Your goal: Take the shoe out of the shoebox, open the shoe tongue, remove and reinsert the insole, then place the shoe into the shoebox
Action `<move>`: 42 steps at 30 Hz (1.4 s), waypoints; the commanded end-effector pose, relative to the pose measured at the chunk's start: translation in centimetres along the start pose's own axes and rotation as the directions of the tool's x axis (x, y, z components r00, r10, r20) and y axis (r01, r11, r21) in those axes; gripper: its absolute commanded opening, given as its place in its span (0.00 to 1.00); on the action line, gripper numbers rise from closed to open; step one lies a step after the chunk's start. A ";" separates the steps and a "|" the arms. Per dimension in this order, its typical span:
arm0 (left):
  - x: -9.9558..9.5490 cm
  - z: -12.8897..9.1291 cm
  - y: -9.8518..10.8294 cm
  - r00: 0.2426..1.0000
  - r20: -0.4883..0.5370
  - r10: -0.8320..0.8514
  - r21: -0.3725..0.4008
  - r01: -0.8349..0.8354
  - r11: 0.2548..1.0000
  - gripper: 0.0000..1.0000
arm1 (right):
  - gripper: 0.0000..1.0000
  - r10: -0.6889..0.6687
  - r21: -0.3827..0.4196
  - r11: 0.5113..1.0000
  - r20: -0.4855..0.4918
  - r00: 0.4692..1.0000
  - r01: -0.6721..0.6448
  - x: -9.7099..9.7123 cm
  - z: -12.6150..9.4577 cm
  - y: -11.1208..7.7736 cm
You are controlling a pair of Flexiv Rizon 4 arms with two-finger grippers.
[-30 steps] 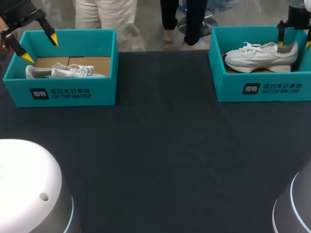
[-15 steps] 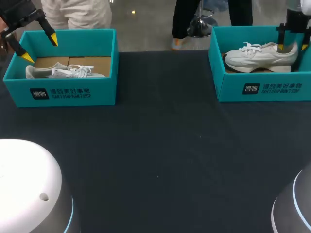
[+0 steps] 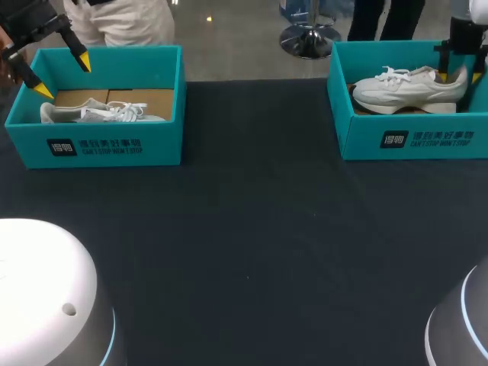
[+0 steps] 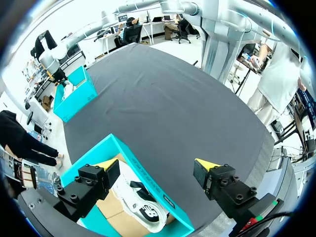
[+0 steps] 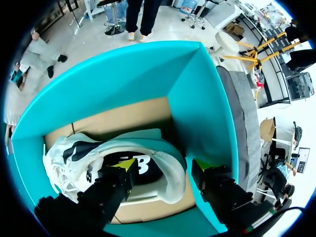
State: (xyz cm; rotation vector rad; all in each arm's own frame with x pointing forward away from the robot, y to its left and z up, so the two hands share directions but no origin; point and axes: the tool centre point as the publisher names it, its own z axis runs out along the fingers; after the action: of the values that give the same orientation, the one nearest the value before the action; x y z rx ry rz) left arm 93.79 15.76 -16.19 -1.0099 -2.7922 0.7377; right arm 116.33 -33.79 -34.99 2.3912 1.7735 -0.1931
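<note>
At the far right of the dark worktop [image 3: 252,229], our right claw [image 5: 163,168] stands spread astride the heel of the white lace-up sneaker [image 3: 408,90] inside its teal cardboard shoebox [image 3: 358,137]; a shallow pinch could, we judge, slip off.

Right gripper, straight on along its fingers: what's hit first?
The shoe. The right gripper straddles its heel with open jaws, one finger inside the opening, so that finger would likely meet the shoe's inside first. Depth unclear.

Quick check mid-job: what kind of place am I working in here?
Probably a robot test bench, not a shop: a dark table, a teal left shoebox and matching right shoebox set apart on it, and my left gripper and right gripper at them.
</note>
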 end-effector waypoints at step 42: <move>0.0 0.0 0.0 1.000 0.000 0.001 -0.001 -0.001 1.000 1.00 | 0.22 0.057 0.110 0.992 0.031 0.998 -0.061 -0.4 3.0 0.3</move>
State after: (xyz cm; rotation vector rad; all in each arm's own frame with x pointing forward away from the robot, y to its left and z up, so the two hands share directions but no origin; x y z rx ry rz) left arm 93.79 15.76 -16.19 -1.0099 -2.7922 0.7377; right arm 115.39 -35.35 -37.28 2.4550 1.7079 -0.2562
